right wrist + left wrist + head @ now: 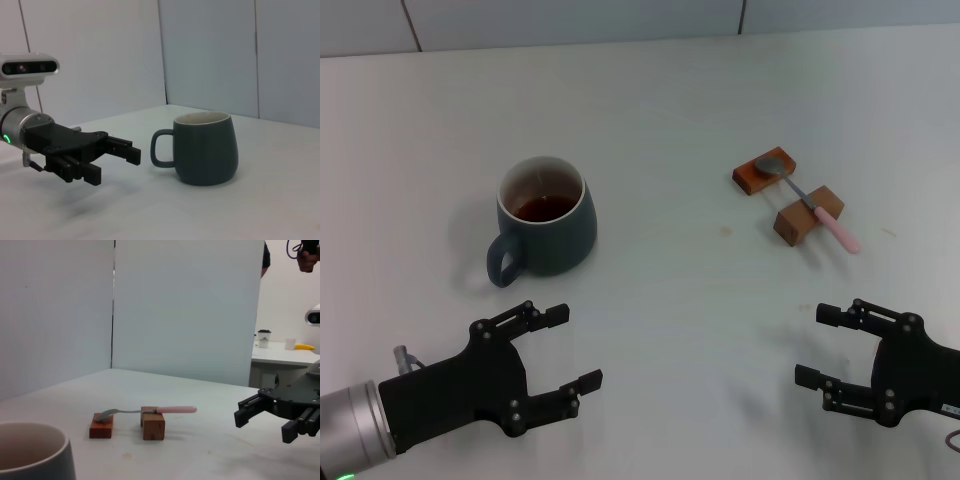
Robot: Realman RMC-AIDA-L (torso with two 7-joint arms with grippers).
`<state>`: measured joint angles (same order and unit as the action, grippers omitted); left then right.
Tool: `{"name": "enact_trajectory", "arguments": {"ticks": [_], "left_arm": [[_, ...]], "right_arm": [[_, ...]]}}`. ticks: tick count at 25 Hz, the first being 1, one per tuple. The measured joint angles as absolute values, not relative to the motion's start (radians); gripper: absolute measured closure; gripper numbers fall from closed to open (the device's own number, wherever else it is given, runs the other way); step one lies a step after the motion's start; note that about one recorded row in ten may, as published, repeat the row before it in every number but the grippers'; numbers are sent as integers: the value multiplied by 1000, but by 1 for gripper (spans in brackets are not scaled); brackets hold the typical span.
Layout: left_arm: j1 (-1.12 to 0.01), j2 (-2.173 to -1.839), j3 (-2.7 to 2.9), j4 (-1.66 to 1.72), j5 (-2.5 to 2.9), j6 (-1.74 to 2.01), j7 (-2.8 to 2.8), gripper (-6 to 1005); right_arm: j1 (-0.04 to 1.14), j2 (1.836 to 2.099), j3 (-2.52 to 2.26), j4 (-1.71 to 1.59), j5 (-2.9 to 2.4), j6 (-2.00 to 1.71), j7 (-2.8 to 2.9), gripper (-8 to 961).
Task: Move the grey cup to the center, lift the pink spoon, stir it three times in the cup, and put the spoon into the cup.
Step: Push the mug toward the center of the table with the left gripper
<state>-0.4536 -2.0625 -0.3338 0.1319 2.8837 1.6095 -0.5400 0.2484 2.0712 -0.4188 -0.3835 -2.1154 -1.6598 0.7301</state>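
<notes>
Hovering low at the near edge of the white table (650, 90), my two grippers are both empty. My left gripper (565, 350) has its jaws spread wide and holds nothing; it is just in front of the grey cup (547, 215), not touching it. My right gripper (825, 345) is also wide open with nothing between the jaws, and it stands apart from the spoon, on the near side of it.

Farther out on my left, the grey cup stands upright with its loop handle turned toward my left gripper, and there is dark brown liquid inside. It is clearly left of the middle of the table. Farther still, on my right, the pink spoon (815, 205) lies like a bridge over two wooden blocks (785, 195): the metal bowl rests on the flat far block and the neck on the taller near block, with the pink handle sticking out past it toward me.

I judge that no step of the task is done yet. The cup must go to the center, then lifting, three stirs, and placing the spoon in the cup.

I count one cup, one spoon, two blocks, two grippers.
</notes>
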Motion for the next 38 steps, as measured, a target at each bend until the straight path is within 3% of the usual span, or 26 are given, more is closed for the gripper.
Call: {"name": "enact_trajectory", "arguments": {"ticks": [26, 31, 34, 38], "left_arm": [[-452, -2062, -348, 139, 2883, 1605, -549, 192], [-451, -2062, -351, 139, 2883, 1604, -551, 406], [-451, -2062, -351, 138, 2883, 1604, -551, 644], [-453, -2062, -350, 136, 2882, 1604, -551, 727]], "right_arm": [[249, 2074, -418, -382, -2114, -1672, 730, 190], [250, 2074, -419, -383, -2112, -1672, 730, 190], [250, 2074, -419, -383, -2112, -1672, 730, 190], [250, 2074, -418, -384, -2112, -1672, 730, 190]]}}
